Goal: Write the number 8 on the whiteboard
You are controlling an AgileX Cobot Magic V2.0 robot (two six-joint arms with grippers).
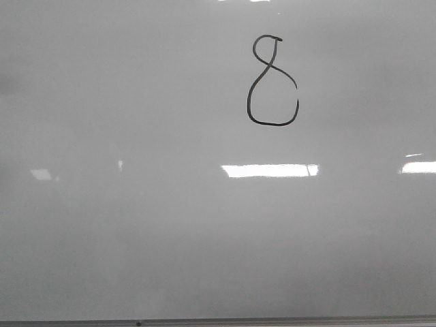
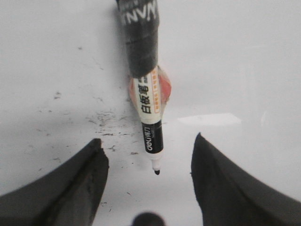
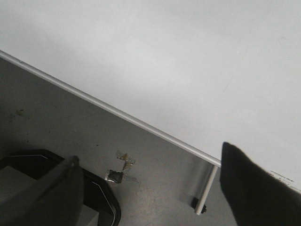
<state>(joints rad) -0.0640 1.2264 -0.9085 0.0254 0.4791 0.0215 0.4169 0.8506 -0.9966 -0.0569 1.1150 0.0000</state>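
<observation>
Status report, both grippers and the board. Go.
Left gripper open, marker lying between its fingers, not gripped. Right gripper open, empty, at the whiteboard edge. 8 drawn on the board. Nothing in the way.

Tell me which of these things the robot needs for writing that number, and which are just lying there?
For the job: whiteboard; number 8, already drawn; whiteboard marker, uncapped, lying between the left tool's open fingers.

Just lying about: black tray and tape scrap beside the board; ink specks.

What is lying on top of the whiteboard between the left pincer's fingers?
A marker lies on the whiteboard, uncapped, tip toward the open left pincer, untouched by either finger. Grey smudges surround it. The board beneath its barrel is hidden.
</observation>
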